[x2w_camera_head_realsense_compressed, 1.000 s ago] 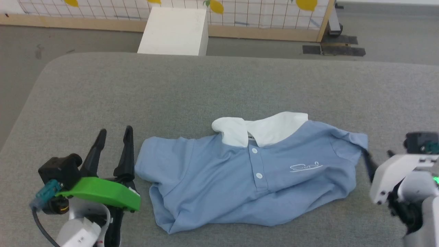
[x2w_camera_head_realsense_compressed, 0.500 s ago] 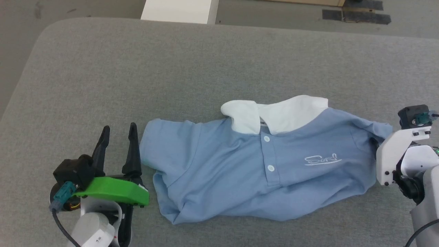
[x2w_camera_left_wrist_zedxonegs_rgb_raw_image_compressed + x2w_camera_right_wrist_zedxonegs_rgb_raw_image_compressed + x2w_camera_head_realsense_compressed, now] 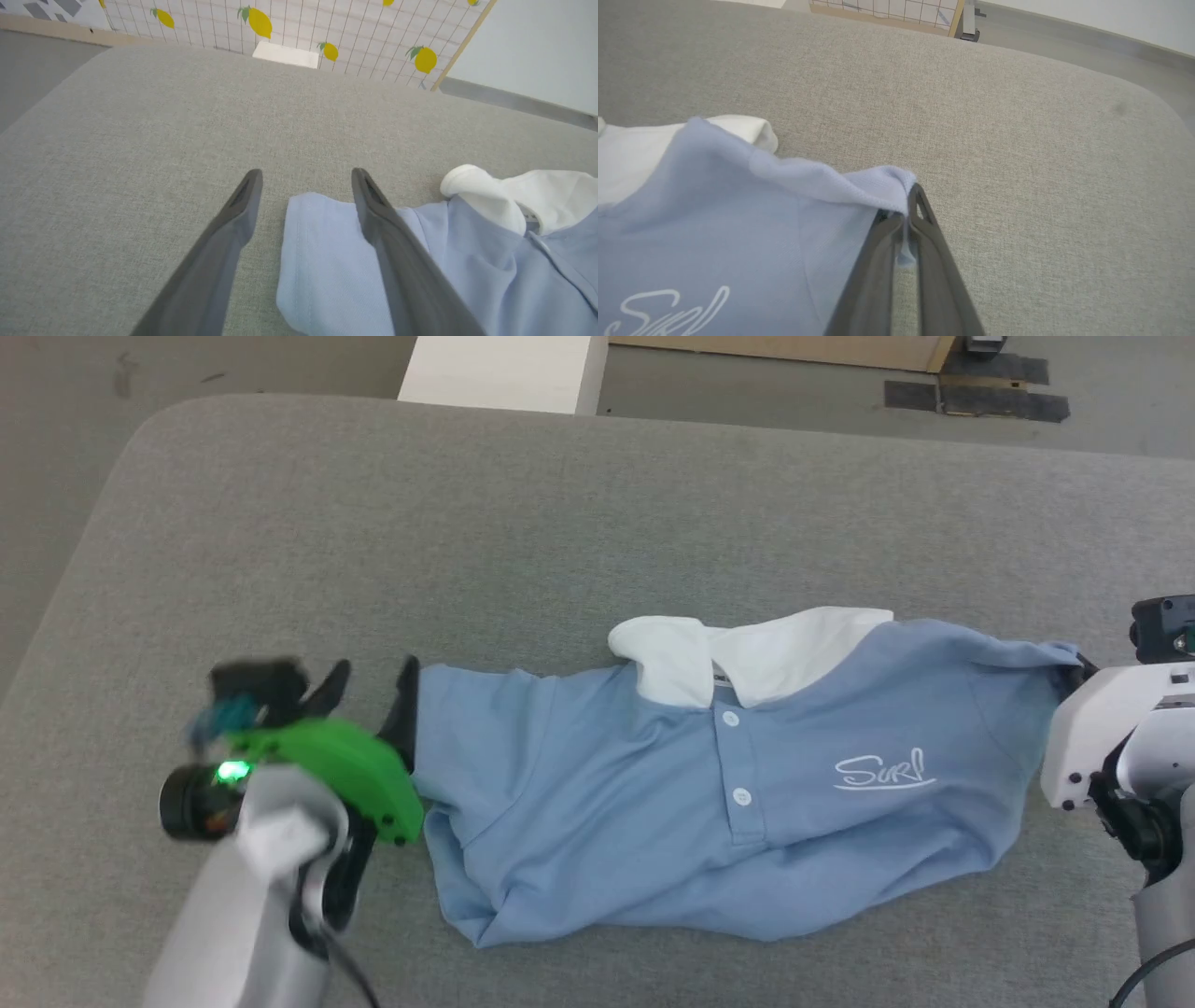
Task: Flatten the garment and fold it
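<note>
Shirt [image 3: 653,803] lay rumpled, face up, on the table [image 3: 560,523].
Left claw [image 3: 307,175] stood open, one finger on each side of the sleeve edge at that end; collar pointed away from the robot; right claw [image 3: 908,205] was pinched shut on the opposite sleeve's hem.

A grey fabric surface [image 3: 560,523] stands before a lemon-patterned grid wall [image 3: 299,28] and white box [image 3: 504,369].

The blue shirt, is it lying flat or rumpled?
Rumpled: the shirt is bunched along its bottom edge; the right gripper pinches one sleeve.
</note>
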Tool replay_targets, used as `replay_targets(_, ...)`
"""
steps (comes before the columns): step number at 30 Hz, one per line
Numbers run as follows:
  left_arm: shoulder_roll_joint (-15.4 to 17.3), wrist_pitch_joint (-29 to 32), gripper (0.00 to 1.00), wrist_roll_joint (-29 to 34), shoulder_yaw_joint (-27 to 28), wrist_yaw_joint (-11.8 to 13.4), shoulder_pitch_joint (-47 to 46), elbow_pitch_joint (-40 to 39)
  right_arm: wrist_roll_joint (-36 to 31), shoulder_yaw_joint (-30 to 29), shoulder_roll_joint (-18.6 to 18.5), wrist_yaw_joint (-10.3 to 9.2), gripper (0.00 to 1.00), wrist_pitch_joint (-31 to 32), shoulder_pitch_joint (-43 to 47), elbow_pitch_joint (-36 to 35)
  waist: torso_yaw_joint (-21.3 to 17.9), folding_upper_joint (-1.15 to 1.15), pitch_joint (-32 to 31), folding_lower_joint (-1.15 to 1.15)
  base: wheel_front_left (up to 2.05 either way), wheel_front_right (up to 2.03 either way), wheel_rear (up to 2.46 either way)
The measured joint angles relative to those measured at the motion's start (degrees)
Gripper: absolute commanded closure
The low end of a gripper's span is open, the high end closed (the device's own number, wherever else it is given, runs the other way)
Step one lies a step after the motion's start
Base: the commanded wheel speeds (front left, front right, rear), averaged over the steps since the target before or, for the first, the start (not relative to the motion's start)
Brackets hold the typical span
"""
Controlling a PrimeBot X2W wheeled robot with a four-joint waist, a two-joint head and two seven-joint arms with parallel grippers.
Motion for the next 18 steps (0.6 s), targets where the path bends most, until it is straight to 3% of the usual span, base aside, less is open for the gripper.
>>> replay_targets(4, 2.5, 16.7, 0.0, 0.2, -3.7, 0.0, -7.2, 3.8, 0.9, 1.5, 0.9, 0.0, 1.0, 0.7, 0.9, -3.0, -0.9, 0.0, -0.1, 0.0, 0.0, 0.0, 0.0)
replay_targets(7, 3.3, 24.5, 0.0, 0.8, -5.9, 0.0, -12.4, 7.7, 1.7, 2.7, 1.3, 0.0, 1.0, 1.3, 1.1, -4.2, -1.4, 0.0, 0.5, 0.0, 0.0, 0.0, 0.0)
replay_targets(11, 3.4, 32.4, 0.0, 0.9, -7.5, 0.1, -16.9, 14.1, 2.4, 4.5, 1.5, 0.0, 1.0, 2.0, 1.2, -5.3, -2.5, 0.0, 1.3, 0.0, 0.0, 0.0, 0.0)
replay_targets(17, 2.5, 38.5, 0.0, -1.9, -7.3, 0.7, -17.6, 19.8, 3.0, 5.5, 1.3, 0.0, 1.0, 2.0, 1.2, -5.7, -4.4, 0.0, 2.7, 0.0, 0.0, 0.0, 0.0)
replay_targets(18, 2.3, 39.1, 0.55, -2.6, -6.9, 0.8, -17.6, 19.9, 3.1, 5.5, 1.3, 0.0, 1.0, 1.9, 1.2, -5.7, -4.7, 0.0, 2.8, 0.0, 0.0, 0.0, 0.0)
